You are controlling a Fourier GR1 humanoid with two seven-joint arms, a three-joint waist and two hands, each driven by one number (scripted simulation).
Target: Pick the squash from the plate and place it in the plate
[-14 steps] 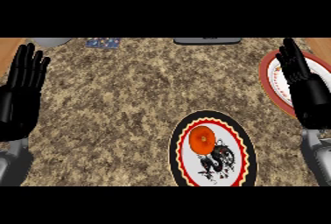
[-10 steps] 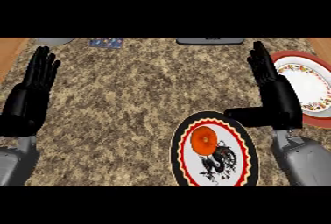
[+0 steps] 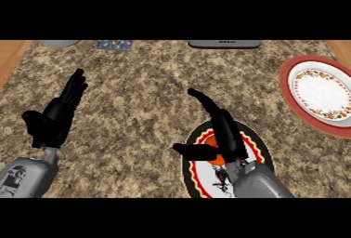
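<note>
An orange squash point(image 3: 214, 149) lies on a black-rimmed plate point(image 3: 257, 139) with a rooster picture, low in the middle. My right hand point(image 3: 223, 132) hovers over that plate, fingers bent, thumb out to the left, hiding most of the squash. Whether it touches the squash I cannot tell. A red-rimmed white plate point(image 3: 319, 90) lies at the right edge with nothing on it. My left hand point(image 3: 55, 116) is open at the left, fingers pointing up and away, holding nothing.
A dark flat object point(image 3: 224, 44) lies at the counter's far edge, with a small blue patterned item point(image 3: 113, 44) and a grey bowl-like shape point(image 3: 60, 43) to its left. Wooden strips point(image 3: 12, 58) border the speckled counter point(image 3: 144, 93).
My right hand has swung left from beside the red-rimmed plate to above the rooster plate, now covering the squash. The left hand has shifted inward and to the right.
</note>
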